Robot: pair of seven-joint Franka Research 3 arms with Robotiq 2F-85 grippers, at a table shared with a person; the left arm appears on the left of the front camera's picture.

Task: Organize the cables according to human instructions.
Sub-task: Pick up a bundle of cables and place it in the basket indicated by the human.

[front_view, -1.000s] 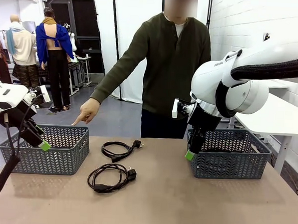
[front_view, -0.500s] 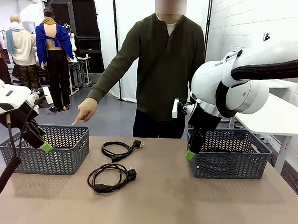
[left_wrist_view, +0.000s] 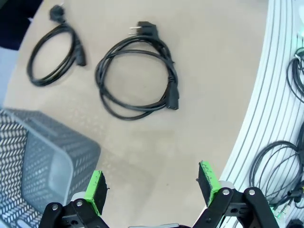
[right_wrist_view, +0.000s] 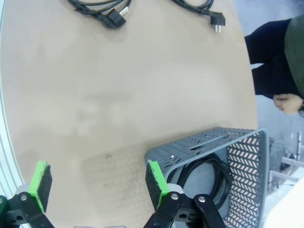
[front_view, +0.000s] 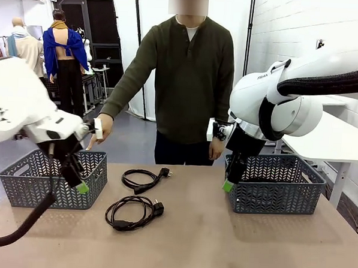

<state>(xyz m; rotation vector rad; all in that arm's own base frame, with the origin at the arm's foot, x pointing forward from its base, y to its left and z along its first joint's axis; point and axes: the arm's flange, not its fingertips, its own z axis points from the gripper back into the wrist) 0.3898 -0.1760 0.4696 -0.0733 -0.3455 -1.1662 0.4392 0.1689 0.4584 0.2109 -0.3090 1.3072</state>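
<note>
Hanging with jaws spread beside the left basket [front_view: 32, 192], the left gripper [front_view: 80, 186] has the nearer cable [left_wrist_view: 172, 95] and farther cable [left_wrist_view: 80, 58] lying on the surface [front_view: 221, 244] ahead of it. The right gripper [front_view: 227, 186], jaws likewise apart, hovers at the right basket [front_view: 283, 202], a third cable [right_wrist_view: 213, 162] coiled inside.

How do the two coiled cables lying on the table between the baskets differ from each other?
The far cable lies deeper on the table, while the near cable lies closer to the robot's edge. The far cable's plug trails out of its coil toward the right basket; the near cable's plugs sit against its loop. The near cable's coil looks rounder and wider than the far cable's. Both are thin, black, coiled and untouched.
</note>
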